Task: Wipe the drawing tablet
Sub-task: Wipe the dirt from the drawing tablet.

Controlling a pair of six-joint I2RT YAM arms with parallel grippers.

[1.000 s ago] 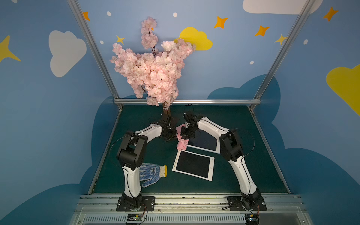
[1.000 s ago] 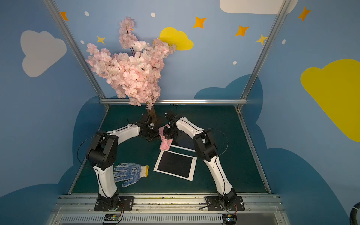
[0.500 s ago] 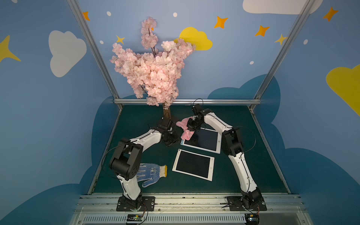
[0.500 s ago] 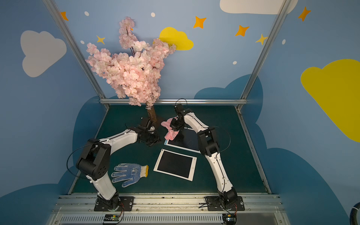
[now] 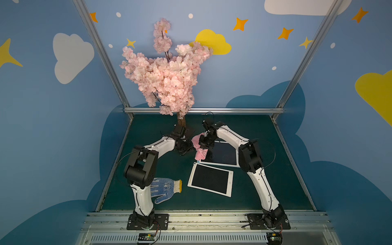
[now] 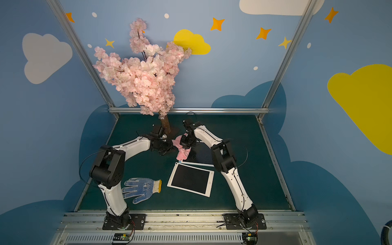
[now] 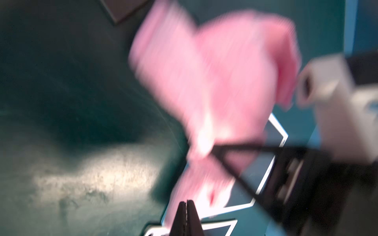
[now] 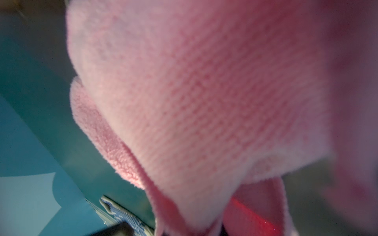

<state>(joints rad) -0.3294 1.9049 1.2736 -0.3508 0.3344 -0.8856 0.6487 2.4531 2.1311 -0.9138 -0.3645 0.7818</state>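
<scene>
Two drawing tablets lie on the green mat: a dark one with a pale blue rim (image 5: 224,154) (image 6: 201,156) farther back, and a white-framed one (image 5: 210,179) (image 6: 191,179) nearer the front. My right gripper (image 5: 202,144) (image 6: 184,145) is shut on a pink cloth (image 5: 201,153) (image 6: 183,153), which hangs over the far tablet's left edge. The cloth (image 8: 204,92) fills the right wrist view and hides the jaws. My left gripper (image 5: 191,148) (image 7: 186,204) is shut with nothing in it, just left of the blurred cloth (image 7: 214,71).
A blue-dotted work glove (image 5: 164,188) (image 6: 141,188) lies at the front left beside my left arm's base. An artificial pink blossom tree (image 5: 167,76) stands on a trunk (image 5: 181,122) at the back, just behind both grippers. Metal rails border the mat.
My right gripper swung the cloth toward the back, then brought it forward again over the far tablet's left edge. My left arm drew back a little, then reached out again.
</scene>
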